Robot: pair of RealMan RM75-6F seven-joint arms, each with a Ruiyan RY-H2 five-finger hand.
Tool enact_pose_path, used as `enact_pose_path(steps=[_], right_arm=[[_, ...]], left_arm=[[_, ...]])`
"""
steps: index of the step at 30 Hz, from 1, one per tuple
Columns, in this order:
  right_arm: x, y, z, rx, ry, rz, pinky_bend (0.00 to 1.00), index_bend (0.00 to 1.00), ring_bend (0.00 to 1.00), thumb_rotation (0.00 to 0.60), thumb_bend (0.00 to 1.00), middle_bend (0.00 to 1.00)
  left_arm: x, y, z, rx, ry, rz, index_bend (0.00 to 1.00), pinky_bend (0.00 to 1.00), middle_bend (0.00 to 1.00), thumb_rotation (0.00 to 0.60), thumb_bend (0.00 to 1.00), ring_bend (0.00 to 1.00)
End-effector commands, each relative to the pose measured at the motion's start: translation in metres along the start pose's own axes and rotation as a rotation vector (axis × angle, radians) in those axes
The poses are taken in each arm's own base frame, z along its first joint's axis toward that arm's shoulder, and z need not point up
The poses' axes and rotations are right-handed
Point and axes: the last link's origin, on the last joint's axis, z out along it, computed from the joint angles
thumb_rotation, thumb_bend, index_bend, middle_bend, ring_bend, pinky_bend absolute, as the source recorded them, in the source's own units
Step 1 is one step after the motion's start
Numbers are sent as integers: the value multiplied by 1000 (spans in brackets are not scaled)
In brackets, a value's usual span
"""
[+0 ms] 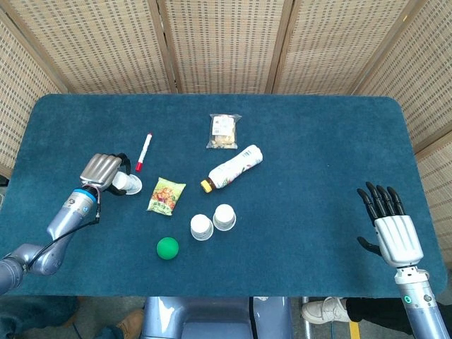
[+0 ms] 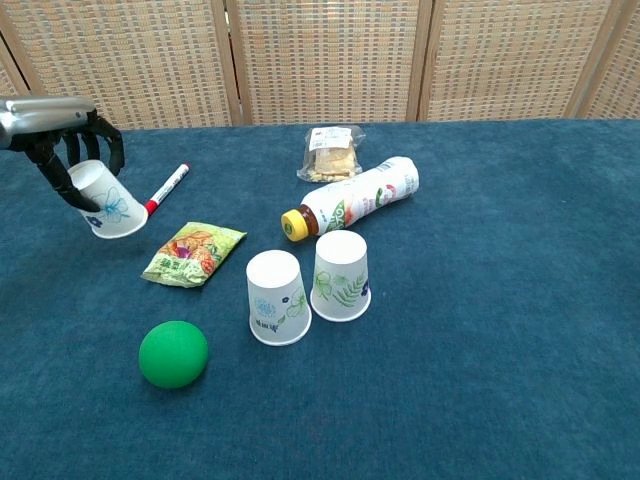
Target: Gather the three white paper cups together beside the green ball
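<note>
OK, left hand (image 2: 62,140) is gripping one paper cup (image 2: 107,201), fingers curling around its base, cup tilting with its rim toward the red marker (image 2: 165,190) just beside it. Snack packet (image 2: 192,252) is lying next over, green ball (image 2: 173,353) sitting in front of it. The other two cups (image 2: 277,297) (image 2: 341,275) are standing upside down, touching, right of the ball. Bottle (image 2: 352,200) is lying behind them, cracker bag (image 2: 331,151) further back. Right hand (image 1: 388,226) is resting at the far right of the table (image 1: 318,141), fingers spread, holding nothing.
</note>
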Motion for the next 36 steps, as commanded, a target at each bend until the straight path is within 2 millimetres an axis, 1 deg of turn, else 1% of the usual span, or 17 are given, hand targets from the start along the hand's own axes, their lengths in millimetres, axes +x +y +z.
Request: enact_pose_path(steps=[1, 2, 5, 7, 10, 14, 16, 18, 20, 27, 29, 36], right_arm=[[1, 0, 0, 1, 3, 2, 0, 0, 0, 600, 0, 0], [2, 0, 0, 1, 5, 4, 0, 0, 0, 600, 0, 0], [3, 1, 0, -2, 8, 6, 0, 0, 0, 600, 0, 0], [3, 1, 0, -4, 8, 11, 0, 0, 0, 600, 0, 0], [3, 2, -1, -6, 6, 16, 0, 0, 0, 600, 0, 0], [3, 4, -1, -8, 1, 21, 0, 0, 0, 600, 0, 0], [3, 5, -1, -11, 1, 25, 0, 0, 0, 600, 0, 0], [4, 8, 0, -23, 1, 32, 0, 0, 0, 600, 0, 0], [5, 11, 1, -28, -1, 37, 0, 0, 0, 600, 0, 0], [6, 15, 2, -41, 1, 45, 0, 0, 0, 600, 0, 0], [7, 16, 2, -46, 7, 49, 0, 0, 0, 600, 0, 0], [8, 18, 3, -48, 6, 56, 0, 0, 0, 600, 0, 0]], left_arm=[[39, 28, -12, -103, 70, -21, 532, 409, 347, 600, 101, 392], [47, 41, -15, -142, 77, -11, 531, 409, 347, 600, 101, 392], [57, 69, -20, -214, 53, -12, 530, 409, 348, 600, 101, 392], [61, 92, -23, -270, 20, -14, 530, 409, 348, 600, 101, 392], [64, 115, -21, -321, -3, 0, 530, 409, 348, 600, 114, 392], [63, 146, -16, -369, -27, -1, 530, 409, 347, 600, 132, 392], [62, 156, -14, -385, -33, 19, 530, 409, 347, 600, 132, 392], [53, 177, -12, -417, -68, 25, 529, 409, 347, 600, 132, 392], [50, 187, -9, -419, -84, 32, 529, 409, 347, 600, 132, 392], [45, 205, -4, -409, -110, 85, 528, 409, 347, 600, 132, 392], [44, 214, -4, -412, -122, 91, 527, 409, 348, 600, 131, 392], [42, 228, -4, -413, -111, 122, 526, 408, 348, 600, 132, 392]])
